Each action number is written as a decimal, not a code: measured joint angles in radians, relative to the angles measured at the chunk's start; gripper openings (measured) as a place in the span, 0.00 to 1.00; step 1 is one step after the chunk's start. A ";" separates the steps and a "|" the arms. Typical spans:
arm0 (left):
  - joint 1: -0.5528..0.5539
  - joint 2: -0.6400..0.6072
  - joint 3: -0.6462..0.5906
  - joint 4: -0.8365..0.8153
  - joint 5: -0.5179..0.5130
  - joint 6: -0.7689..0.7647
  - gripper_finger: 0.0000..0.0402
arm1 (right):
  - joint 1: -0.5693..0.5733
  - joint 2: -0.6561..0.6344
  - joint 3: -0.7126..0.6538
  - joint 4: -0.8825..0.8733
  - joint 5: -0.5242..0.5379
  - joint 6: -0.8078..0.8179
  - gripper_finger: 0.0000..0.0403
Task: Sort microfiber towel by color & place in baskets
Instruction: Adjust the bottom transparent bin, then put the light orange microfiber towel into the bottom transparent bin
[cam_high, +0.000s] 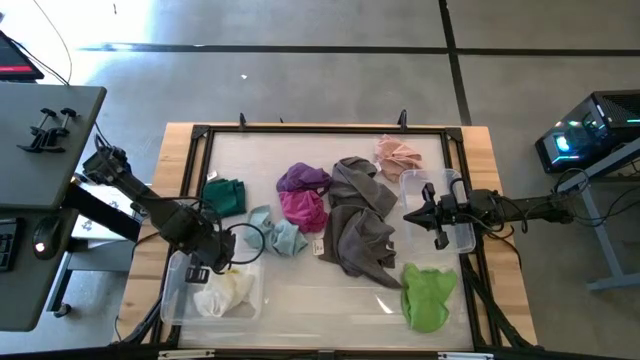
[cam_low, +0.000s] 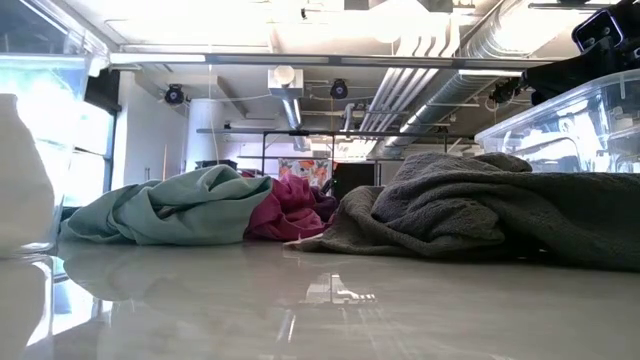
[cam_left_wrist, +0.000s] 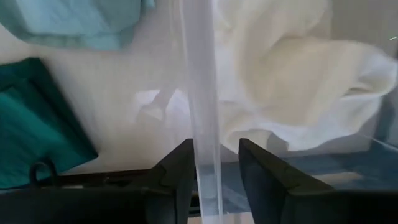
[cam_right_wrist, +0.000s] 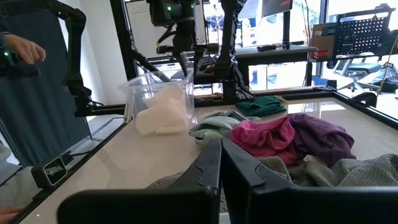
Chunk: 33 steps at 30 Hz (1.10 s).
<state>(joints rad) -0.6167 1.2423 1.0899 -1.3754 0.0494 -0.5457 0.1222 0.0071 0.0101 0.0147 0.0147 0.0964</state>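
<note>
White towel (cam_high: 226, 291) is sitting in the wide basket (cam_high: 178, 304) at the table's front-left corner. Left gripper (cam_left_wrist: 214, 169) is straddling that basket's wall, jaws spread either side of the plastic, not visibly pinching it. Pale blue (cam_high: 279, 234), dark green (cam_high: 224, 195), magenta (cam_high: 303, 209), purple (cam_high: 303, 179), grey (cam_high: 360, 222), pink (cam_high: 398, 155) and lime (cam_high: 430, 296) towels are lying loose mid-table. Right gripper (cam_right_wrist: 221, 163) is hovering over the narrow basket (cam_high: 416, 187) at the right edge, jaws pressed together, empty. Risk: left jaws closing or lifting here are likely snagging the wall and dragging or tipping the basket.
</note>
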 joint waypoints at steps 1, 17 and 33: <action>0.000 0.000 0.016 -0.002 0.001 -0.001 0.30 | 0.000 0.000 0.000 0.000 0.000 0.000 0.00; -0.082 -0.206 0.115 0.174 -0.746 0.047 0.33 | 0.000 0.000 0.000 0.000 0.000 0.000 0.00; 0.451 -0.406 -0.599 1.806 -0.380 0.723 0.33 | 0.000 0.000 0.000 0.000 0.000 0.000 0.00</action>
<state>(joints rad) -0.1656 0.8366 0.4909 0.4309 -0.3304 0.1773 0.1223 0.0071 0.0100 0.0147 0.0151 0.0964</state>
